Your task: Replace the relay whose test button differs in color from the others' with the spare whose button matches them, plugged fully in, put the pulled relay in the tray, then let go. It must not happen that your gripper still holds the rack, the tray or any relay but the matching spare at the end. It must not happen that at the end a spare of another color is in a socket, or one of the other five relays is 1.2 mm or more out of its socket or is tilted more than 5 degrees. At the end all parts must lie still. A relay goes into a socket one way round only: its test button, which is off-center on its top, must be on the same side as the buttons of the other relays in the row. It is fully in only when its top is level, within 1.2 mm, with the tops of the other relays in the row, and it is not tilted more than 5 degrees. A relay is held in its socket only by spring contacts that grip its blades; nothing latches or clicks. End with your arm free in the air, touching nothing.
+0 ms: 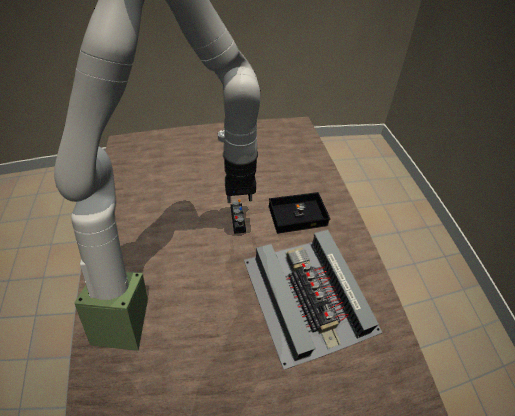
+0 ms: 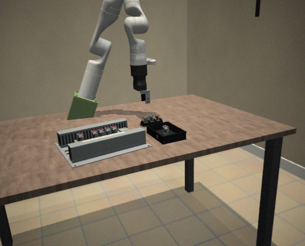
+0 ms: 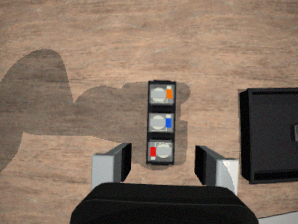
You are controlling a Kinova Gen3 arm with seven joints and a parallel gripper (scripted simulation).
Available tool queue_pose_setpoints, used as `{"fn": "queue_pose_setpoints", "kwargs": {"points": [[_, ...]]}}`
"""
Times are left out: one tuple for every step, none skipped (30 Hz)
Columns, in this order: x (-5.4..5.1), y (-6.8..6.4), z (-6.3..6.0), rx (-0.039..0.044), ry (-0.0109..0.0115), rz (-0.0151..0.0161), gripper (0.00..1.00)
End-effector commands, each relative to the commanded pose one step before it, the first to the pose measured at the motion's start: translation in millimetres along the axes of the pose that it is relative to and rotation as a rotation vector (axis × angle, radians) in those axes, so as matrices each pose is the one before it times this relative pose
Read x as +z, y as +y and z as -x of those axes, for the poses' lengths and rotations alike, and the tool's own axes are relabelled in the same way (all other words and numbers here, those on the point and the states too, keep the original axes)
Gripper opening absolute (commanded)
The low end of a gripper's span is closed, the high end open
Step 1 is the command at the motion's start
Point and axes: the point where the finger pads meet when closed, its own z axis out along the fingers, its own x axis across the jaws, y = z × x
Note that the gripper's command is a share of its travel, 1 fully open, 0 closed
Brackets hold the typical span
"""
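The red-button spare [image 1: 239,220] [image 2: 145,118] [image 3: 161,151] sits at one end of the black rack [image 1: 239,231] [image 2: 143,123] [image 3: 161,136]; its top is pale gray with a light round disc, and its small red button lies on the opposite side from its neighbors' buttons. The blue-button spare [image 1: 238,210] [image 2: 151,117] [image 3: 161,122] stands in the middle; the orange-button spare [image 1: 237,203] [image 2: 157,116] [image 3: 161,94] fills the other end.

The black tray [image 1: 302,229] [image 2: 175,139] [image 3: 245,135], beside the rack on the tabletop [image 1: 190,360] [image 2: 225,118] [image 3: 225,40], holds the pulled relay [image 1: 300,209] [image 2: 165,129], orange button showing; on the gray panel [image 1: 270,320] [image 2: 106,158], five red-button relays [image 1: 315,285] [image 2: 100,132] stand in a row, four close together and one set apart.

The fingers [image 1: 250,197] [image 2: 147,97] are wide open above the rack, gripping nothing.
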Motion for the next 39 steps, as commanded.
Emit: {"fn": "queue_pose_setpoints", "kwargs": {"points": [[-1.11, 1.44, 0.15, -0.0021, 0.00001, 0.00045, 1.0], [-0.16, 0.32, 0.1, -0.00038, -0.00024, 0.0001, 1.0], [-0.16, 0.32, 0.1, -0.00038, -0.00024, 0.0001, 1.0], [-0.16, 0.32, 0.1, -0.00038, -0.00024, 0.0001, 1.0], [-0.16, 0.32, 0.1, -0.00038, -0.00024, 0.0001, 1.0], [-0.16, 0.32, 0.1, -0.00038, -0.00024, 0.0001, 1.0], [-0.16, 0.32, 0.1, -0.00038, -0.00024, 0.0001, 1.0], [-0.16, 0.32, 0.1, -0.00038, -0.00024, 0.0001, 1.0], [-0.16, 0.32, 0.1, -0.00038, -0.00024, 0.0001, 1.0], [-0.16, 0.32, 0.1, -0.00038, -0.00024, 0.0001, 1.0], [-0.16, 0.32, 0.1, -0.00038, -0.00024, 0.0001, 1.0], [0.0, 0.0, 0.0, 0.0, 0.0, 0.0, 1.0], [0.0, 0.0, 0.0, 0.0, 0.0, 0.0, 1.0], [0.81, -0.95, -2.32, 0.00695, 0.00497, -0.00053, 1.0], [-0.17, 0.11, 0.32, -0.00043, 0.00001, 0.00034, 1.0], [-0.17, 0.11, 0.32, -0.00043, 0.00001, 0.00034, 1.0], [-0.17, 0.11, 0.32, -0.00043, 0.00001, 0.00034, 1.0], [-0.17, 0.11, 0.32, -0.00043, 0.00001, 0.00034, 1.0], [-0.17, 0.11, 0.32, -0.00043, 0.00001, 0.00034, 1.0], [-0.17, 0.11, 0.32, -0.00043, 0.00001, 0.00034, 1.0], [-0.17, 0.11, 0.32, -0.00043, 0.00001, 0.00034, 1.0], [-0.17, 0.11, 0.32, -0.00043, 0.00001, 0.00034, 1.0], [-0.17, 0.11, 0.32, -0.00043, 0.00001, 0.00034, 1.0], [-0.17, 0.11, 0.32, -0.00043, 0.00001, 0.00034, 1.0], [-0.17, 0.11, 0.32, -0.00043, 0.00001, 0.00034, 1.0], [-0.17, 0.11, 0.32, -0.00043, 0.00001, 0.00034, 1.0], [-0.17, 0.11, 0.32, -0.00043, 0.00001, 0.00034, 1.0], [-0.17, 0.11, 0.32, -0.00043, 0.00001, 0.00034, 1.0], [0.0, 0.0, 0.0, 0.0, 0.0, 0.0, 1.0], [0.0, 0.0, 0.0, 0.0, 0.0, 0.0, 1.0], [3.03, -0.59, -2.64, 0.00487, 0.00214, -0.00122, 1.0], [2.0, 0.0, 0.04, -0.00035, -0.00015, 0.00009, 1.0], [2.0, 0.0, 0.04, -0.00035, -0.00015, 0.00009, 1.0], [2.0, 0.0, 0.04, -0.00035, -0.00015, 0.00009, 1.0], [2.0, 0.0, 0.04, -0.00035, -0.00015, 0.00009, 1.0], [2.0, 0.0, 0.04, -0.00035, -0.00015, 0.00009, 1.0], [2.0, 0.0, 0.04, -0.00035, -0.00015, 0.00009, 1.0], [2.0, 0.0, 0.04, -0.00035, -0.00015, 0.00009, 1.0], [2.0, 0.0, 0.04, -0.00035, -0.00015, 0.00009, 1.0]]}}
